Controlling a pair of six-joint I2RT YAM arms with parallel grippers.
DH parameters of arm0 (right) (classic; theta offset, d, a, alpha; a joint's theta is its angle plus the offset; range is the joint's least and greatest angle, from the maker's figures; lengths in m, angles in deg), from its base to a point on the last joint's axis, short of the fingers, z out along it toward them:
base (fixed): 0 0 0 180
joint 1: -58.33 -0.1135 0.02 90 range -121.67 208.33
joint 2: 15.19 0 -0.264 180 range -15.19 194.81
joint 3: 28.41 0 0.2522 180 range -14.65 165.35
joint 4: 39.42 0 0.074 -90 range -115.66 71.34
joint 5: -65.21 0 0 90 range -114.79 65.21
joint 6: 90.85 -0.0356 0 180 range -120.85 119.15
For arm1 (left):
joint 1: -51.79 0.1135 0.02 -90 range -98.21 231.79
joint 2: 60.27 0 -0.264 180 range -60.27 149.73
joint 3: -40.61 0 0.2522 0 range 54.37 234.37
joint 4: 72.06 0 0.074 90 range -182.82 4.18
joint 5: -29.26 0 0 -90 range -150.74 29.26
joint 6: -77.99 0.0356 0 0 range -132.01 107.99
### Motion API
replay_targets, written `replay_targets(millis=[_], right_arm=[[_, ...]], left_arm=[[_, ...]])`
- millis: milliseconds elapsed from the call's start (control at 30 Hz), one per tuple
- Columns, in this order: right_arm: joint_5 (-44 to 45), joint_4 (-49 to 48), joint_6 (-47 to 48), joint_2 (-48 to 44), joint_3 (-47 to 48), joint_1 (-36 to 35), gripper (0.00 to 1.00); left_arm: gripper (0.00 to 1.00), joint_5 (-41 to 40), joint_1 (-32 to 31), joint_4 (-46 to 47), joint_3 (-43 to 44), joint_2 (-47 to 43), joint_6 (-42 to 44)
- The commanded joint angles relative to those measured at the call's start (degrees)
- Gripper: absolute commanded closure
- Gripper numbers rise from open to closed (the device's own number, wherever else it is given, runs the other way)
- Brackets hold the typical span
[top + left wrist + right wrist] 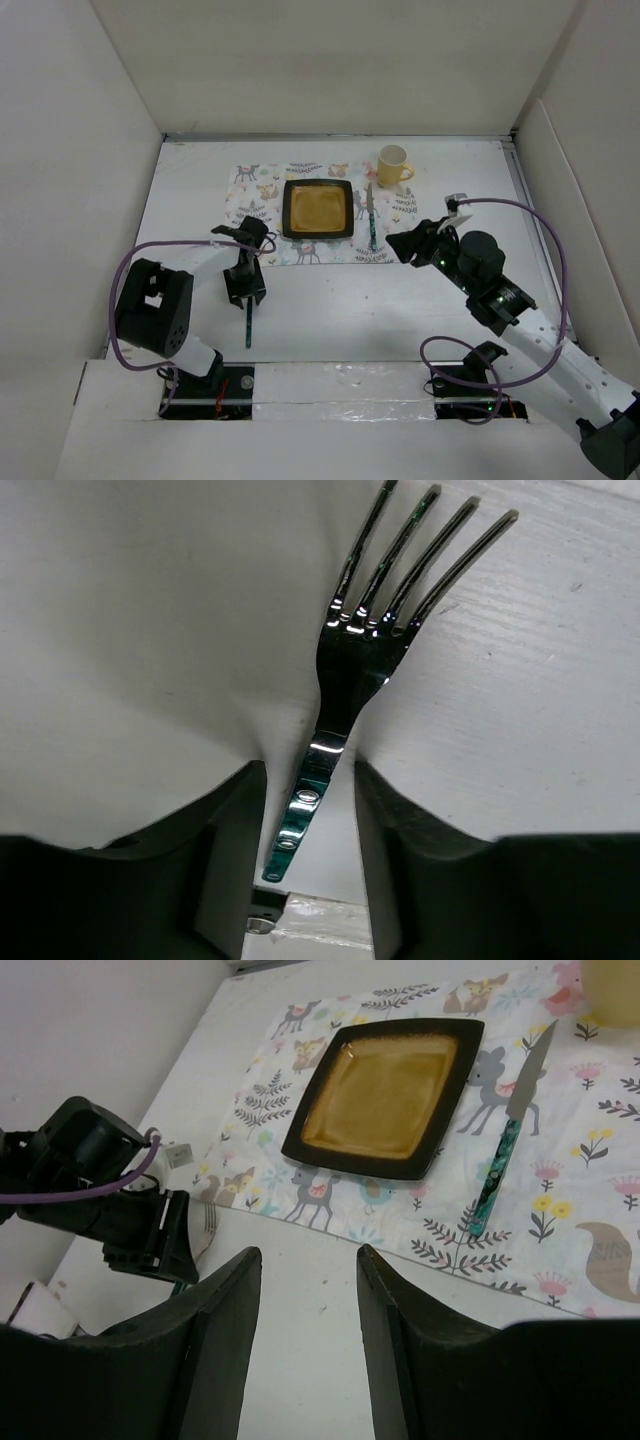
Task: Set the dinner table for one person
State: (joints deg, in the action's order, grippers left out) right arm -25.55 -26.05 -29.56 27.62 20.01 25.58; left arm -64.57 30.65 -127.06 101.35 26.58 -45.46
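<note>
L pincer point(245, 291) hangs tips-down over the table point(400, 305). Its black blocky fingers point(225, 850) stand apart astride the fork point(345, 670) handle w/ a gap each side, so no grip. Fork: shiny metal, 4 slim tines, flat handle w/ teal mottled inlay & rivets. Long axis runs near-far; tines point away from the arm bases, handle end sticks out nearward from under the pincer.

R pincer point(308, 1260) is wide too, nothing btwn its fingers, just off the mat's near R corner.

Table: big flat matte white top under both pincers, off-white panel walls round it. Looks wider side-to-side than deep.

Just beyond L pincer is a rectangular cloth mat point(250, 195), white w/ deer & leaf print, long side L-R. On it, beyond & R of L pincer:
- square glossy plate point(318, 209), dark rim, amber centre
- knife point(371, 218), teal handle, blade tip pointing far
- round yellow mug point(393, 165), beyond R pincer
</note>
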Motion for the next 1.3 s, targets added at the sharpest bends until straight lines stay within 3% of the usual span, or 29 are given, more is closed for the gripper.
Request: replay_targets(millis=[0,33,67,167,433,533,600,833,1067,1267], right_arm=[[-1.88,-0.94,0.85,-0.35,1.29,1.89,0.52],[-1.8,-0.41,0.93,-0.79,1.29,2.42,0.52],[-1.53,-0.15,0.94,-1.14,1.21,2.95,0.52],[-1.18,-0.84,0.85,-1.59,0.42,3.57,0.52],[-3.02,-1.73,0.76,0.61,0.5,4.1,0.52],[-3.9,-2.16,0.67,1.4,0.5,4.1,0.52],[-5.56,-2.52,0.67,1.93,0.5,4.1,0.52],[-6.72,-3.31,0.85,3.69,0.24,3.57,0.53],[-4.43,-4.01,0.41,1.93,-1.17,3.57,0.53],[-4.87,-4.19,0.58,2.63,-0.99,3.57,0.53]], left_arm=[[0.69,0.58,-1.87,0.53,0.48,2.7,0.58],[0.73,1.19,-1.88,1.15,0.22,4.1,0.41],[0.86,1.98,-1.88,1.85,-0.22,4.73,0.23],[1.0,2.17,-1.88,1.16,0.04,3.77,0.06],[1.0,3.57,-1.88,-2.01,3.81,-8.78,0.14],[1.0,8.22,-0.57,0.71,9.25,-11.35,1.63],[1.0,6.05,-0.56,3.61,14.96,-11.0,3.73],[1.0,-1.69,0.23,6.08,33.85,9.17,11.9],[1.0,-10.22,0.76,-6.38,58.79,28.45,19.64],[1.0,-11.99,3.55,-7.73,64.99,35.14,22.46]])
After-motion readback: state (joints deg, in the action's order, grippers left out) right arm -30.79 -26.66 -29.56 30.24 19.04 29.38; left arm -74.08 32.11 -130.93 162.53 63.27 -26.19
